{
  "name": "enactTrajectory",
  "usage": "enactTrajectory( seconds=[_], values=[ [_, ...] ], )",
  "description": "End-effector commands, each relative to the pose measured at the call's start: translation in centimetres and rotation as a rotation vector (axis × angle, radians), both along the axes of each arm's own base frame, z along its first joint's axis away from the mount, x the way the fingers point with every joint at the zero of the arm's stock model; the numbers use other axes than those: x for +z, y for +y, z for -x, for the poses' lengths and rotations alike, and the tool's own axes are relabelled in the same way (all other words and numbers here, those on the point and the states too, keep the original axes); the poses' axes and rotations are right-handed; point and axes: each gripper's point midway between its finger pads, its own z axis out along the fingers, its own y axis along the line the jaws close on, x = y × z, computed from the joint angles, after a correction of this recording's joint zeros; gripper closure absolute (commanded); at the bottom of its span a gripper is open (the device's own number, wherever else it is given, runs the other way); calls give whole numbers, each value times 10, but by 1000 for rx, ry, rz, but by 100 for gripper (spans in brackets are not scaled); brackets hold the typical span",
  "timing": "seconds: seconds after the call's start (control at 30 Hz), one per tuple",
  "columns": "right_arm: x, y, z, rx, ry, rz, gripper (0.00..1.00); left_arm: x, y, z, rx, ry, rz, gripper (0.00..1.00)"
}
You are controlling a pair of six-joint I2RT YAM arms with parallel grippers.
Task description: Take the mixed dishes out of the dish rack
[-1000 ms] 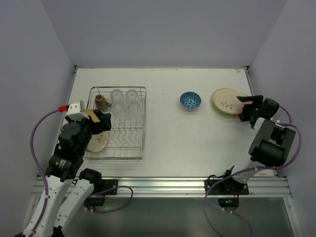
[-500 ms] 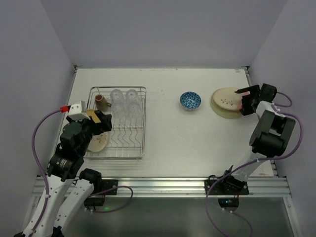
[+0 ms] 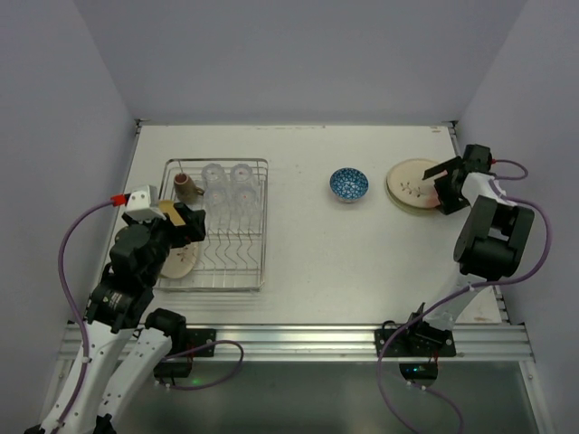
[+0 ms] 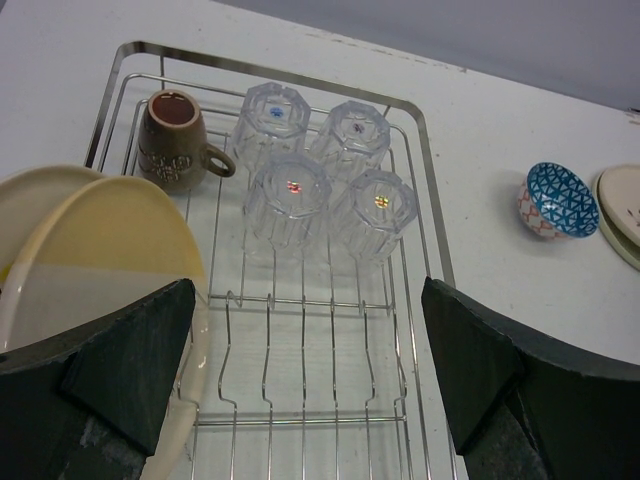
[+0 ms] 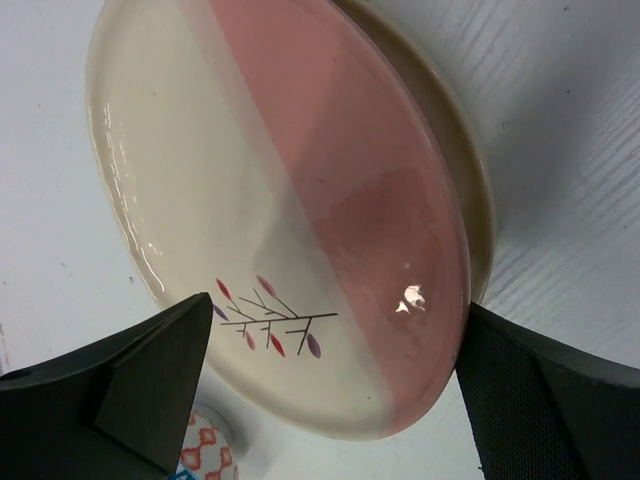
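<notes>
The dish rack (image 3: 265, 237) stands at the left of the table. It holds several upturned clear glasses (image 4: 322, 182), a brown mug (image 4: 172, 140) and two cream plates (image 4: 100, 240) upright at its near left. My left gripper (image 4: 310, 370) hovers open above the rack's bare prongs, beside the plates. On the table to the right sit the blue-patterned bowl (image 3: 349, 183) and a stack of two plates (image 3: 412, 187). The top plate (image 5: 280, 200) is cream and pink with a twig drawing. My right gripper (image 5: 335, 390) is open, its fingers standing either side of that plate's near rim.
Grey walls close in the table on the left, back and right. The right arm's elbow (image 3: 488, 240) stands near the table's right edge. The bowl's patterned side (image 5: 205, 452) shows just beyond the stacked plates in the right wrist view.
My right gripper has opened a little wider at the cream-and-pink plate, which now lies on the other plate. The right wrist has shifted toward the back. The left arm has hardly moved.
</notes>
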Motion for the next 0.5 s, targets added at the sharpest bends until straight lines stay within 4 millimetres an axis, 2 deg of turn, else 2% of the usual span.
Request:
enactTrajectory(
  seconds=[0.0,0.3,0.47],
  values=[
    [33,-5,-17,48,-41,132,1,6,2,-1,2,-37,-23,0],
    [14,5,-8,99,37,162,1,8,3,0,5,-43,-24,0],
    [18,3,-2,109,69,217,1,8,3,0,8,-36,-27,0]
  ],
)
